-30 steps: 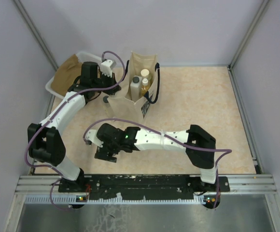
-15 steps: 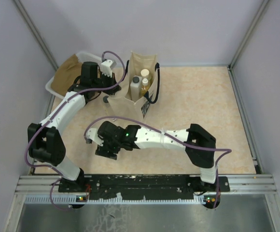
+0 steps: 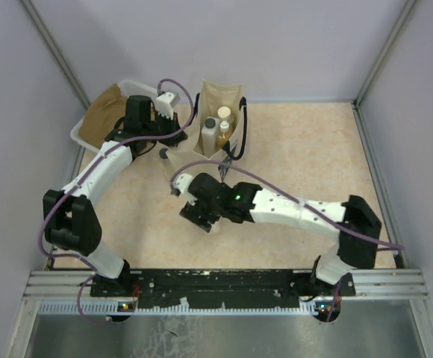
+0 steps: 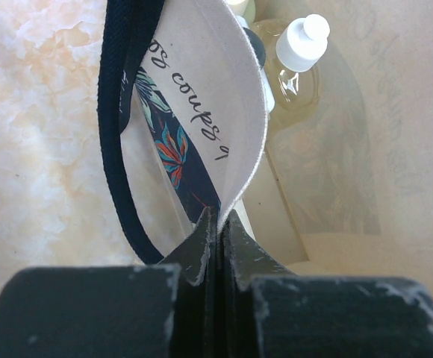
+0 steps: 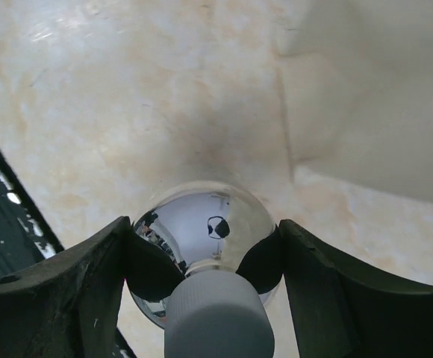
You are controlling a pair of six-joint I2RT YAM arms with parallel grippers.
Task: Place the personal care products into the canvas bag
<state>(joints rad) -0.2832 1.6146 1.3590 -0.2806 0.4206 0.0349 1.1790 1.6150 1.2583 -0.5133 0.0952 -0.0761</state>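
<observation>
The canvas bag (image 3: pixel 218 101) stands upright at the back of the table, and its printed rim (image 4: pixel 224 89) curves up ahead of the left wrist camera. My left gripper (image 3: pixel 179 140) (image 4: pixel 218 224) is shut on that rim and holds the bag's mouth apart. Three bottles stand inside: a black-capped one (image 3: pixel 210 125), a cream-capped one (image 3: pixel 224 113) and an amber one with a white cap (image 3: pixel 223 130) (image 4: pixel 298 56). My right gripper (image 3: pixel 201 212) (image 5: pixel 201 253) is shut on the silvery round bottle (image 5: pixel 201 224), white cap (image 5: pixel 218 317) towards the camera, just in front of the bag.
A white tub with brown cloth (image 3: pixel 101 113) sits at the back left, behind the left arm. The bag's black handle (image 4: pixel 116 142) hangs down its outer side. Grey walls enclose the table, and a black rail runs along its near edge (image 3: pixel 224 283).
The right jaws closed on the silvery bottle, and the right arm then carried it rightwards and back, towards the bag. The left arm has not moved.
</observation>
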